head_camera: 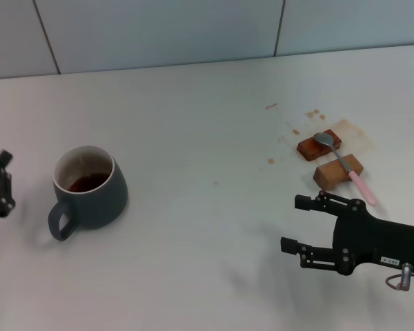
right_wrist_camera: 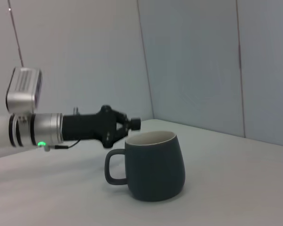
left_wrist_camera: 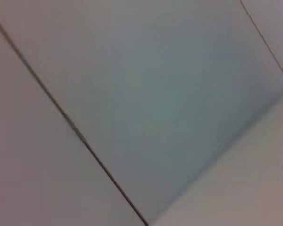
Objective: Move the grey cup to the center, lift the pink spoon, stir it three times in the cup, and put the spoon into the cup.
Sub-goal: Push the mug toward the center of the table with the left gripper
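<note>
The grey cup [head_camera: 91,187] stands at the left of the white table, its handle towards the front left, with dark liquid inside. It also shows in the right wrist view [right_wrist_camera: 154,165]. My left gripper [head_camera: 5,182] is at the far left edge, just left of the cup and apart from it, shut. It shows behind the cup in the right wrist view [right_wrist_camera: 132,123]. The pink spoon [head_camera: 345,165] lies across two brown blocks at the right, metal bowl at the back. My right gripper [head_camera: 294,225] is open and empty, in front of the spoon.
Two brown wooden blocks [head_camera: 320,144] [head_camera: 337,172] hold the spoon up off the table. Brown stains [head_camera: 293,131] spot the table around them. A tiled wall [head_camera: 193,31] runs behind the table. The left wrist view shows wall tiles and part of the table top.
</note>
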`<action>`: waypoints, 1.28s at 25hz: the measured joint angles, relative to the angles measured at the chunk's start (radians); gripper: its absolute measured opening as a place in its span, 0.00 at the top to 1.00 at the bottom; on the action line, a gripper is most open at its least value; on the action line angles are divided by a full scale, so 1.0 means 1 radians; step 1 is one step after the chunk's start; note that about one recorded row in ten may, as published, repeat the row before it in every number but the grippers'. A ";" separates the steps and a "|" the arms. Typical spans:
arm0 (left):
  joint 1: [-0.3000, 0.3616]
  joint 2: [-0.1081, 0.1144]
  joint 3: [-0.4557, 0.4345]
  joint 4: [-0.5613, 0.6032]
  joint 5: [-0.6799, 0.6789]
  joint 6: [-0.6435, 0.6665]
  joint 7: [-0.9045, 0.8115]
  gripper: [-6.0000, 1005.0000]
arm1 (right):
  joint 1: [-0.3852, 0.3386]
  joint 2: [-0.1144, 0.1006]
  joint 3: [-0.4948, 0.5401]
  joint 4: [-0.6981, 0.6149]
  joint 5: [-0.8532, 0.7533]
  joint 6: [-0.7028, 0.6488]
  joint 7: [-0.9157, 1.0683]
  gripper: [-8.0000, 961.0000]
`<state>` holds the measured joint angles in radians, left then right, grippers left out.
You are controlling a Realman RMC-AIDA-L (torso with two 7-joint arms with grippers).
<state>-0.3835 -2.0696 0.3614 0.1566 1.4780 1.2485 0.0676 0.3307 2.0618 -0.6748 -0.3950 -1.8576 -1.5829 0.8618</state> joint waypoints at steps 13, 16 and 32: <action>-0.039 -0.003 0.002 -0.098 0.007 -0.127 0.123 1.00 | 0.005 0.005 0.011 0.006 0.001 0.000 -0.001 0.15; -0.068 -0.004 0.000 -0.132 0.006 -0.161 0.125 1.00 | 0.005 0.005 0.011 0.007 0.001 0.000 -0.001 0.15; -0.198 -0.009 -0.131 -0.350 0.010 -0.247 0.128 1.00 | 0.000 0.006 0.026 0.007 0.002 -0.002 -0.011 0.15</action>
<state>-0.5814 -2.0790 0.2309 -0.1938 1.4882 1.0013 0.1958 0.3304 2.0676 -0.6484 -0.3880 -1.8559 -1.5849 0.8504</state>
